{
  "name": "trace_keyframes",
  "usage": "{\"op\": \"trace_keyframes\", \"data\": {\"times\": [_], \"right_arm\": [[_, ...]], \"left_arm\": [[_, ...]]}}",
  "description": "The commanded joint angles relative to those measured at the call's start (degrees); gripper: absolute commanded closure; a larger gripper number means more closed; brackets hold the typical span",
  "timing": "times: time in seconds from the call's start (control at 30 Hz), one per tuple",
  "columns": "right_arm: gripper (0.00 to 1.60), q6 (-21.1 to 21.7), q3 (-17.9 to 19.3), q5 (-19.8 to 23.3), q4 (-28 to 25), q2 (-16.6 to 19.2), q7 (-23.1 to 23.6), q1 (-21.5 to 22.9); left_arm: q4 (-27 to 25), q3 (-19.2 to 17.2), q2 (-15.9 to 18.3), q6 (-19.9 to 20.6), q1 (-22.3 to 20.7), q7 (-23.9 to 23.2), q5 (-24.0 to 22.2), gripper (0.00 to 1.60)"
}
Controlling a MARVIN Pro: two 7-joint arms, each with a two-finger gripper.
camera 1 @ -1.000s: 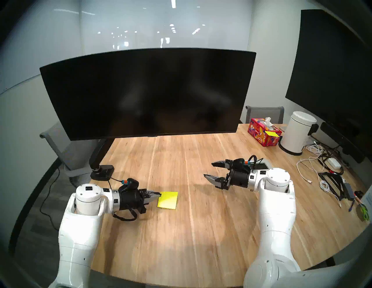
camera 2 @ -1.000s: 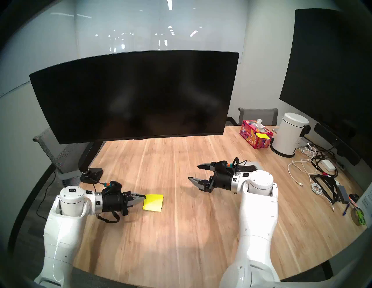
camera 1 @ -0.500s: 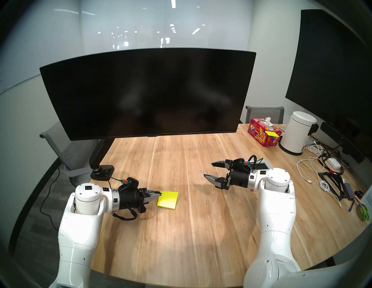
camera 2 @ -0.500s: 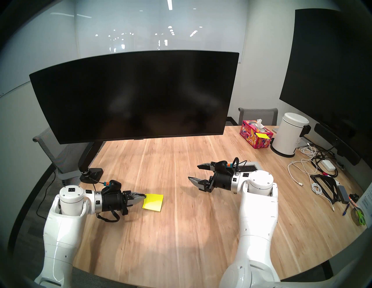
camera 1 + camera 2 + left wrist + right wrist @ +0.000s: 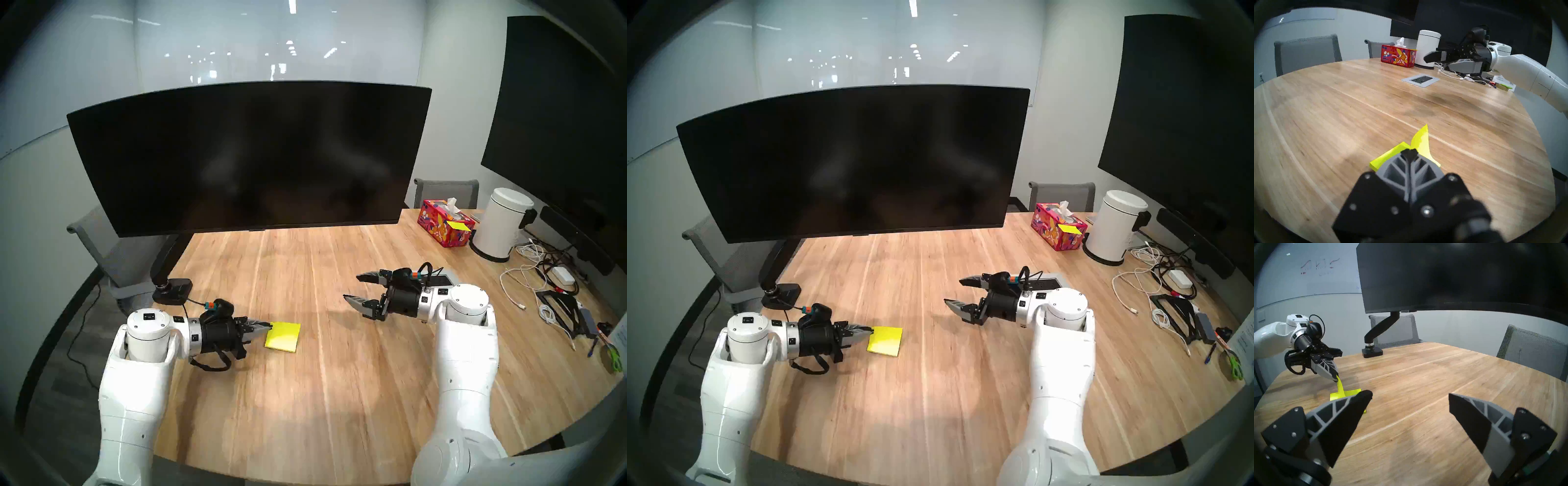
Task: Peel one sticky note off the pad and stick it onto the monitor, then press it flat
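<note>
Both head cameras are looking down from above at the table [image 5: 322, 390] and monitor [image 5: 251, 156]. Each wrist camera is peering low across it, facing the opposite arm; all are sharing the pad [image 5: 283, 337].

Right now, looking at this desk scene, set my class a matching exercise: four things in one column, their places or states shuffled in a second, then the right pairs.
Things:
1. left gripper
2. right gripper
3. pad
4. tissue box

Places or states:
A. lies flat on the table near its left edge
B. jaws wide apart, holding nothing
C. stands beside the white bin
D. jaws shut on the corner of a lifted sticky note

Pairs: 1-D, 2-B, 3-A, 4-C
</note>
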Motion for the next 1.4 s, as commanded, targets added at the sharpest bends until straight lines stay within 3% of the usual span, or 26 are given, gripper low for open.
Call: {"op": "trace_keyframes", "data": {"times": [0.0, 0.67, 0.7, 0.73, 0.77, 1.37], "right_arm": [[0.0, 0.05, 0.39, 1.15, -0.74, 0.0, -0.08, 0.5], [0.0, 0.47, -1.65, 2.16, -0.17, 1.45, -0.08, -0.04], [0.5, 0.5, -1.81, 2.23, -0.12, 1.55, -0.08, -0.08], [0.89, 0.54, -2.24, 2.71, 0.07, 1.92, -0.08, -0.14], [1.6, 0.43, -2.57, 3.01, 0.18, 2.18, -0.08, -0.2], [1.6, -1.97, -7.52, 3.25, 7.36, 3.66, -0.08, 2.04]], "left_arm": [[-0.72, 0.11, -0.06, -0.16, -0.34, 0.04, 0.05, 1.6], [-0.72, -0.19, -0.42, -0.23, -0.42, -0.32, 0.52, 1.6], [-0.72, -0.2, -0.44, -0.23, -0.43, -0.34, 0.55, 1.6], [-0.71, -0.22, -0.45, -0.24, -0.43, -0.36, 0.57, 1.6], [-0.71, -0.23, -0.47, -0.24, -0.43, -0.38, 0.59, 1.6], [-0.7, -0.5, -0.79, -0.3, -0.51, -0.71, 1.01, 1.6]]}}
